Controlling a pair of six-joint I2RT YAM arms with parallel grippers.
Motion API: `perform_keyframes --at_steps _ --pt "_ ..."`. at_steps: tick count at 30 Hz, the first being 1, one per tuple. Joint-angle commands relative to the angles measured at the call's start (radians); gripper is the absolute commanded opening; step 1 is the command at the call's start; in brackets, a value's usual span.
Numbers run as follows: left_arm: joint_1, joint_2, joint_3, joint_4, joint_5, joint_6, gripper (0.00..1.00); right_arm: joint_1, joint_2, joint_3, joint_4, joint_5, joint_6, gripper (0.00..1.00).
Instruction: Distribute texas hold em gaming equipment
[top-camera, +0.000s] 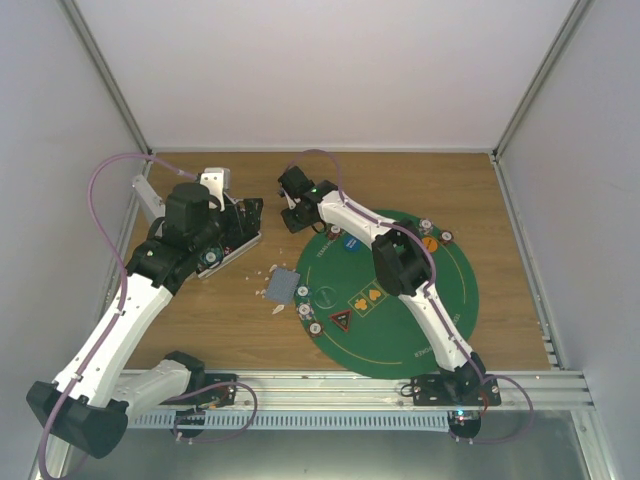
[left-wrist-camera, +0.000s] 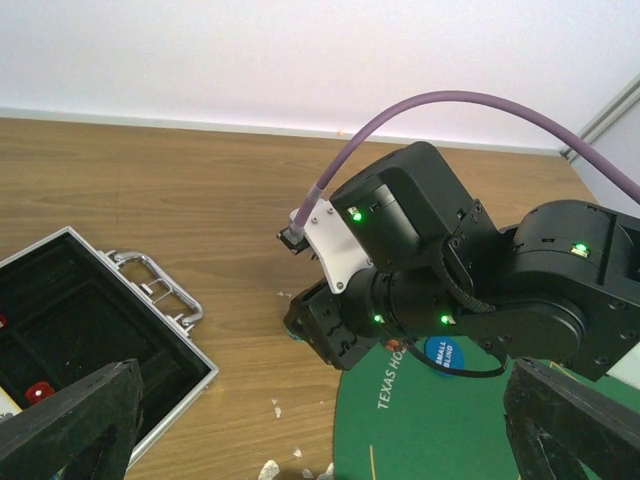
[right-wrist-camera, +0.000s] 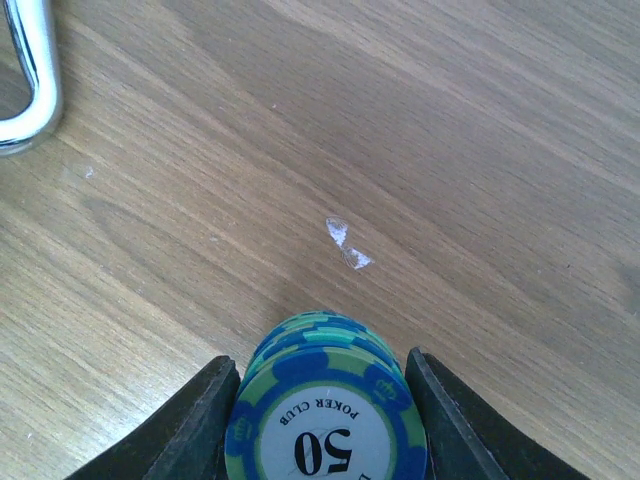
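From above, the right gripper (top-camera: 291, 218) is over wood just beyond the mat's (top-camera: 450, 330) far-left edge, with cards (top-camera: 284, 286) lying nearer. The left gripper (top-camera: 243, 215) hangs over the case (top-camera: 225, 250). Left wrist: its jaws gape wide, holding nothing. Right wrist: both fingers (right-wrist-camera: 190, 420) clamp a blue-green stack of chips (right-wrist-camera: 325, 400), "50" facing the camera.

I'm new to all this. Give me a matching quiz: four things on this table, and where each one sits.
1 chip stack
2 card pile
3 blue token
4 silver case

A on the green mat
B lying open, left of the cards
C on bare wood beside the mat
D held in the right gripper

Pairs: 1-D, 2-C, 3-A, 4-B
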Motion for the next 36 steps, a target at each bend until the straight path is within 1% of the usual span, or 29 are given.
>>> perform_keyframes --at_steps 1,20,25,29,36 --pt "0.005 -0.001 0.012 0.055 0.000 -0.004 0.99 -0.006 -0.046 0.038 0.001 -0.005 -0.006 0.42" --pt "0.005 -0.006 0.014 0.052 0.002 -0.007 0.99 -0.006 -0.090 0.039 -0.001 -0.009 0.001 0.41" --pt "0.006 -0.007 0.015 0.051 0.002 -0.007 0.99 -0.006 -0.108 0.015 0.000 -0.003 0.006 0.41" --pt "0.005 -0.010 0.013 0.049 0.001 -0.008 0.99 -0.009 -0.170 -0.076 0.024 0.003 0.010 0.41" --pt "0.006 -0.010 0.010 0.049 0.003 -0.013 0.99 -0.017 -0.308 -0.308 0.075 0.020 0.029 0.41"
